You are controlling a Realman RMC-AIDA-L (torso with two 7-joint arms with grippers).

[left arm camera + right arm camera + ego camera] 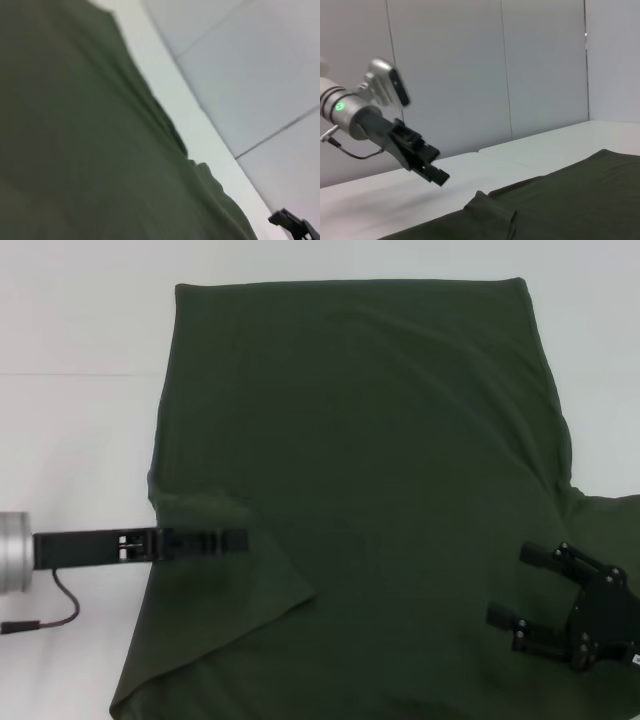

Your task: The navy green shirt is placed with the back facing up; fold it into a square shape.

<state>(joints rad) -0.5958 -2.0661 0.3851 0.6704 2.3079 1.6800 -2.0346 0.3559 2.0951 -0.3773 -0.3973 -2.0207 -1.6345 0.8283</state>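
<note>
Navy green shirt [380, 470]: spread flat on the white table [70, 330], plain side up, filling most of the head view. Its far edge lies straight across the top; on my left side the sleeve has been folded inward, so a triangular flap [235, 570] lies on the body with its point near the middle of the near half. On my right side the sleeve still runs out toward the frame edge, unfolded.

Left gripper [240, 540]: reaching in level from the left, over the folded flap. Its fingers are about half open and empty; in the right wrist view the same gripper [437, 175] hangs clear above the cloth with nothing between its tips (no fabric trails from it).

Right gripper [510, 585]: low at the near right, over the shirt body, its two fingers spread apart and holding nothing.

Step in hand, as I judge it: the left side fold is laid down and let go; the right side fold is not yet done.

Next move, as I judge it: my right gripper must go outward to the right sleeve, pinch the edge of the cloth, and carry it inward to mirror the left flap. Soft cotton sags, so the grasp should take only the top layer.
</note>
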